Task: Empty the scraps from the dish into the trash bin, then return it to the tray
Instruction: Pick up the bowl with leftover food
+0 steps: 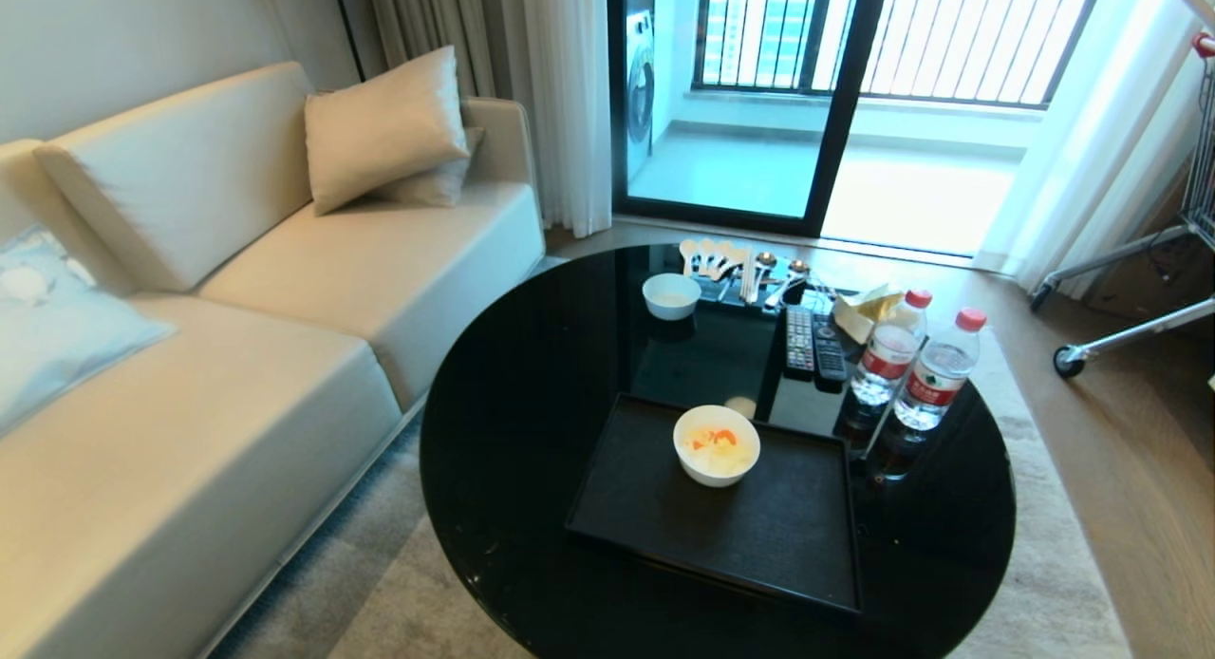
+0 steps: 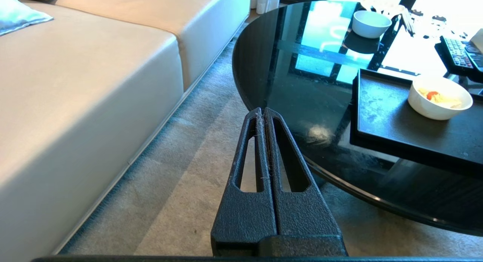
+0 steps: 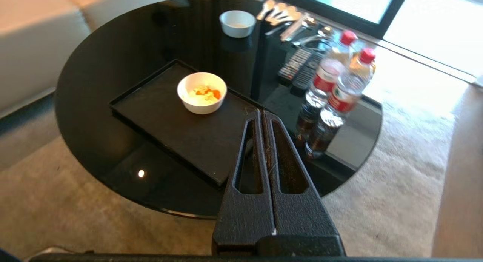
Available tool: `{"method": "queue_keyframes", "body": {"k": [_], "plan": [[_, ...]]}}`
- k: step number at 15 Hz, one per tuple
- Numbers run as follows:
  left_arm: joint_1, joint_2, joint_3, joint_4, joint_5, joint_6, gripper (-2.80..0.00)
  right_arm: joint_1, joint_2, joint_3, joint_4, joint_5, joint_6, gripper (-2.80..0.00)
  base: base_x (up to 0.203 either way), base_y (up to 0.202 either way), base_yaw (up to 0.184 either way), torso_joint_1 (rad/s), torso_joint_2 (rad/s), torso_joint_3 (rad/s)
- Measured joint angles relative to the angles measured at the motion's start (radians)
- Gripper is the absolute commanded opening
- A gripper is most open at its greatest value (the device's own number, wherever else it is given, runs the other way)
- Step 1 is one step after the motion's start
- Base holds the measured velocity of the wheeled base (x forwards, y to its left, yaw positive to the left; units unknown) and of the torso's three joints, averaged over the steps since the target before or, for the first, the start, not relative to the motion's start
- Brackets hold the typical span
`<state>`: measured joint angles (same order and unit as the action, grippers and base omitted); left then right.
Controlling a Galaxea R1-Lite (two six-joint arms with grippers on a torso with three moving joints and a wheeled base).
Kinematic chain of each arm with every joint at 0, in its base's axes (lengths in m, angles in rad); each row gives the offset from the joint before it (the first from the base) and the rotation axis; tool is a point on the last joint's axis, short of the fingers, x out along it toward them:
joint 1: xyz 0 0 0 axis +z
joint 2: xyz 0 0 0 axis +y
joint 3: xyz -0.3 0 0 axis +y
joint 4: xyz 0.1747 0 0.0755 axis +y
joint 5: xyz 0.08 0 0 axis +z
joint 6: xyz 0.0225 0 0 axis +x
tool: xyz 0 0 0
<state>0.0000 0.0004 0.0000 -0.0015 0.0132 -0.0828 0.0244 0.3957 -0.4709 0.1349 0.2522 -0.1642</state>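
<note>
On the tray (image 1: 788, 536), one dish (image 1: 717, 445), two bottles (image 1: 911, 365) beside.

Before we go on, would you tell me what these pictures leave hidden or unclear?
- Trash bin: in no view, so its place is unknown.
- Both arms: outside the head view.
- Dish: whatever lies under the scraps is covered by the heap.
- Tissue pack: partly behind the water bottles in the head view; cut off by the right edge in the left wrist view.
</note>
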Motion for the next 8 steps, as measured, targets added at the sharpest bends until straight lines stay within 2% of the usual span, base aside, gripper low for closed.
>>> {"method": "queue_keyframes", "body": {"k": [4,8], "plan": [[0.0,0.0,0.0,0.0,0.0,-0.001,-2.8,0.014,0.418,-0.204,-0.103,0.141,-0.156,-2.8,0.0,0.0,0.0,0.0,0.0,0.0],[0.0,0.0,0.0,0.0,0.0,0.0,-2.8,0.047,0.88,-0.515,-0.148,0.166,-0.244,-2.8,0.0,0.0,0.0,0.0,0.0,0.0]]}}
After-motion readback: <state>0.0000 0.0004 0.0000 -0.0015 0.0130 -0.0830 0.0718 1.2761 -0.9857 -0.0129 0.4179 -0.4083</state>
